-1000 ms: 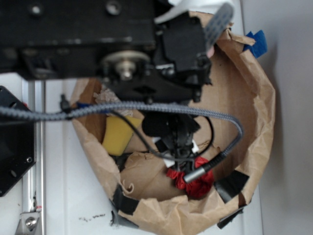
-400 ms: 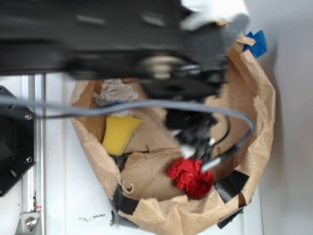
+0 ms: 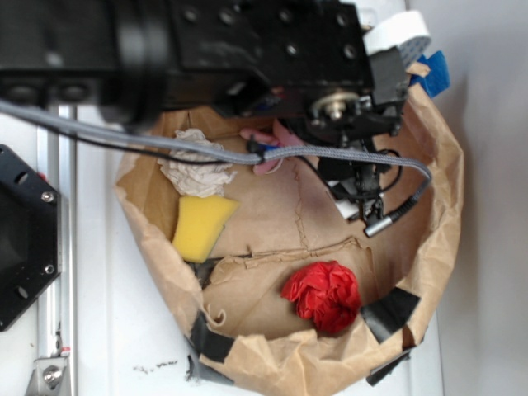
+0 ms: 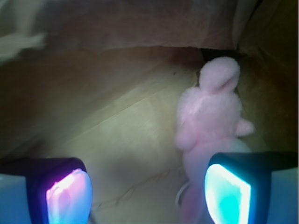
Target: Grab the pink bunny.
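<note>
The pink bunny (image 4: 210, 116) lies on the brown paper floor of the bag, stretched lengthwise on the right of the wrist view. In the exterior view only a bit of the pink bunny (image 3: 268, 147) shows beneath the black arm near the bag's back. My gripper (image 4: 148, 195) is open, with the bunny's lower end just inside the right fingertip (image 4: 227, 193) and bare paper between the pads. From outside, the gripper (image 3: 361, 205) hangs over the right half of the bag.
A brown paper bag (image 3: 437, 198) with rolled walls holds everything. Inside are a red wadded ball (image 3: 323, 295) at the front, a yellow sponge (image 3: 200, 224) at the left and a white wadded paper ball (image 3: 195, 168) at the back left. A grey cable (image 3: 206, 150) crosses the bag.
The arm has swung from over the red wadded ball toward the back right of the bag, uncovering the ball and bringing the bunny into view.
</note>
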{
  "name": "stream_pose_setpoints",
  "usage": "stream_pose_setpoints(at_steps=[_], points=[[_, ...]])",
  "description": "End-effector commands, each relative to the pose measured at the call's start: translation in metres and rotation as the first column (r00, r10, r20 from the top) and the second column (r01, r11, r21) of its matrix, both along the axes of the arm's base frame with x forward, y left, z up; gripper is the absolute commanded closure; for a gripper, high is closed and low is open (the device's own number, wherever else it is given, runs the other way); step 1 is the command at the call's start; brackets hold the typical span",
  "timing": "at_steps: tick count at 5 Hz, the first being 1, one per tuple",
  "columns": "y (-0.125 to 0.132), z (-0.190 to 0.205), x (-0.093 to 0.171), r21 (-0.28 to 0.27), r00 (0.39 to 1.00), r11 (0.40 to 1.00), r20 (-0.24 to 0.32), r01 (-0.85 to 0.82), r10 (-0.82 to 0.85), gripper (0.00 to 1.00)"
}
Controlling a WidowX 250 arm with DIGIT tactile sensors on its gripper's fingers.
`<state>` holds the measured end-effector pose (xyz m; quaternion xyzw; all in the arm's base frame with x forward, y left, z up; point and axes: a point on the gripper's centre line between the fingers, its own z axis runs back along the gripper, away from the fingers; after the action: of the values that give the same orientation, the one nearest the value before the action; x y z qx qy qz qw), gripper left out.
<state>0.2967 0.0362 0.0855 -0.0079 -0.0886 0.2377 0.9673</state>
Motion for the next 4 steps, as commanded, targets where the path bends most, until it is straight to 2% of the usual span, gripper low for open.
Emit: stream_pose_setpoints(at_steps=[1, 2, 4], points=[[0.037, 0.010, -0.001, 0.051, 0.991, 0.996, 0.115, -0.080, 0.073, 0.00], [0.040, 0.008, -0.003, 0.084, 0.985, 0.987, 0.121, -0.137, 0.127, 0.00], [0.039, -0.004, 0.006, 0.096, 0.987, 0.987, 0.099, -0.133, 0.123, 0.00]])
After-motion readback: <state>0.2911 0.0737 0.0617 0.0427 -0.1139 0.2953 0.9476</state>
